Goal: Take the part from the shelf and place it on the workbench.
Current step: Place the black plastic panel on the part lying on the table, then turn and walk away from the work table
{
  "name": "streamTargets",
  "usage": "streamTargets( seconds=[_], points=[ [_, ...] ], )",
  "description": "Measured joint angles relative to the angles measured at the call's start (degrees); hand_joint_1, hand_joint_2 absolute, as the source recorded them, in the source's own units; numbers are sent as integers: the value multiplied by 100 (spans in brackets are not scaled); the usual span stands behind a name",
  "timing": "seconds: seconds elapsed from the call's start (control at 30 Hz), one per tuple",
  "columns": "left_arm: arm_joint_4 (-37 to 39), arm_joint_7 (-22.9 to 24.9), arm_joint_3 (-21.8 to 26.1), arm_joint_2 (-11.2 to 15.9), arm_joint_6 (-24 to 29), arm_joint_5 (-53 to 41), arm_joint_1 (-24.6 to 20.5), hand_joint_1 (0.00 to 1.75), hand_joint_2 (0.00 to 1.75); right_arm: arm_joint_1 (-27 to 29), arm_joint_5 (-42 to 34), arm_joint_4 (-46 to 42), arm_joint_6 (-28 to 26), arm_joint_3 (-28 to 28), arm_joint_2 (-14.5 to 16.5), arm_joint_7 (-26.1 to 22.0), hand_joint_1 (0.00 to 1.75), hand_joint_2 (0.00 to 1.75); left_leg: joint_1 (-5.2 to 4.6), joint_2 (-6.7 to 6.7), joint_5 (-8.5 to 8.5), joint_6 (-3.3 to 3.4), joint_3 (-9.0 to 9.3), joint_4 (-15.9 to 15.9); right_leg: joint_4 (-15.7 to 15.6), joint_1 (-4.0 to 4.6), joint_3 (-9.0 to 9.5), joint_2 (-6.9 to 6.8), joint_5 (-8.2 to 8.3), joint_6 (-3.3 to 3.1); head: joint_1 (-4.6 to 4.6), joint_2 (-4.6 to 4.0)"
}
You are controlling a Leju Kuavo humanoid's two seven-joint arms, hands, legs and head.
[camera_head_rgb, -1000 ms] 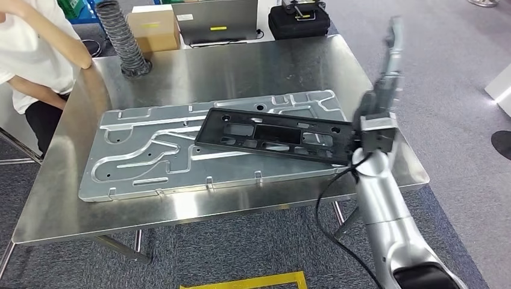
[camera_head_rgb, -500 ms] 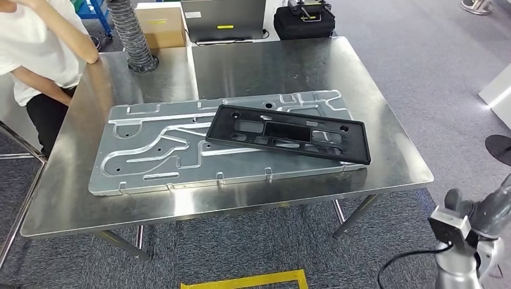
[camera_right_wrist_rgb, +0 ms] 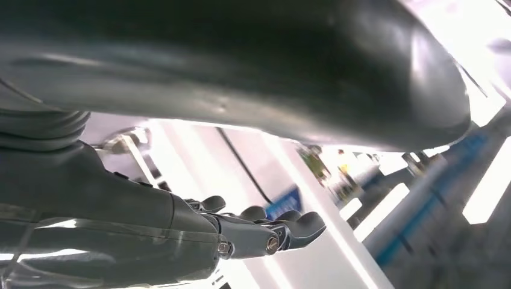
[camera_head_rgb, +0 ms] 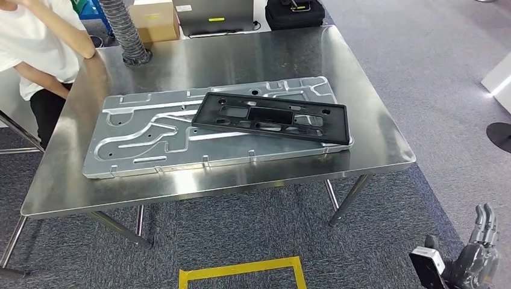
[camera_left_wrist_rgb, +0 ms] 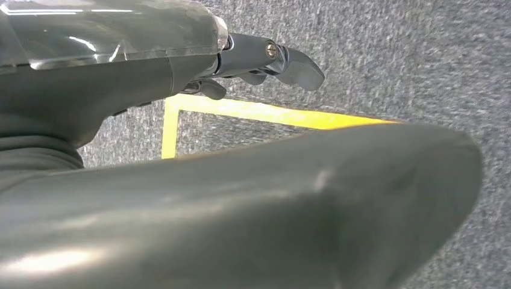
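- The black plastic frame part [camera_head_rgb: 271, 117] lies flat on the steel workbench [camera_head_rgb: 385, 150], resting across the right half of a large machined aluminium plate [camera_head_rgb: 138, 141]; its right end reaches to the plate's right edge.
- The right hand [camera_head_rgb: 473, 256] hangs low beside the workbench's near right corner, well apart from the part, fingers apart and holding nothing; the right wrist view shows the same loose, empty fingers [camera_right_wrist_rgb: 283, 232].
- The left hand [camera_left_wrist_rgb: 253, 60] appears in its wrist view above grey carpet and a yellow floor marking [camera_left_wrist_rgb: 271, 113]; its fingers are extended with nothing in them.
- A person in a white shirt [camera_head_rgb: 36, 42] sits at the workbench's far left corner.
- A ribbed grey hose [camera_head_rgb: 123, 30], a cardboard box [camera_head_rgb: 155, 18] and a black case [camera_head_rgb: 294, 13] are at the far edge.
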Motion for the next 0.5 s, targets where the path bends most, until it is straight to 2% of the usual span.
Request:
streamTargets(
  seconds=[0.03,0.07,0.1,0.17,0.2,0.23,0.27,0.33,0.37,0.4,0.43,0.47,0.5],
  points=[
    [-1,13,-1,0,3,-9,-16,0,0,-4,65,171,26,-93,51,0,0,0,-27,2,101,42,267,-408,2,12,-36,-1,54,15,1,0],
    [-2,26,-1,0,5,-16,-33,0,0,-14,104,355,30,-177,89,0,0,0,-54,3,162,77,429,-683,-1,16,-59,-5,106,39,1,0],
    [-3,38,-2,0,6,-25,-44,0,0,-30,126,556,20,-251,120,0,0,0,-75,4,190,108,479,-806,-9,10,-71,-9,160,68,1,0],
    [-4,51,-2,-3,-1,-60,-38,0,0,-81,122,1017,-2,-377,152,0,0,0,-92,11,301,156,427,-824,-57,-8,-78,-8,271,136,1,-1],
    [-4,52,-2,-9,-8,-82,-33,0,0,-114,108,1267,-2,-441,158,0,0,0,-82,26,382,184,395,-847,-56,-20,-91,-1,259,166,1,-1],
    [-4,54,-2,-15,-21,-108,-32,0,0,-147,92,1531,2,-513,161,0,0,0,-70,40,469,214,346,-875,16,-27,-125,5,130,194,2,-2],
    [-4,54,-2,-22,-34,-127,-32,0,0,-179,77,1801,7,-590,162,0,0,0,-53,54,561,236,277,-901,209,-39,-187,11,-127,226,2,-2],
    [-4,58,-2,-34,-61,-151,-26,0,0,-244,74,2331,4,-711,167,0,0,0,-45,70,703,255,106,-897,900,-86,-340,14,-784,294,2,-1],
    [-4,63,-2,-38,-68,-157,-22,0,0,-285,96,2596,-8,-752,169,0,0,0,-43,78,768,244,10,-882,1272,-112,-389,13,-979,330,2,-1],
    [-4,69,-2,-43,-73,-168,-20,0,0,-339,144,2885,-34,-786,171,0,0,0,-40,88,829,228,-88,-857,1528,-139,-378,12,-1011,362,2,-1],
    [-4,74,-2,-47,-75,-180,-21,0,0,-400,213,3206,-73,-823,172,1,0,0,-32,96,887,206,-194,-822,1612,-167,-282,11,-913,390,2,-1],
    [-4,77,-3,-54,-74,-191,-23,0,0,-461,288,3521,-113,-859,171,5,0,0,-20,101,936,181,-301,-778,1489,-196,-86,10,-752,414,2,-1],
    [-4,79,-3,-62,-74,-200,-27,0,0,-523,359,3848,-148,-899,171,20,0,0,-11,102,978,150,-401,-718,1163,-226,220,10,-637,434,2,0]
  ],
)
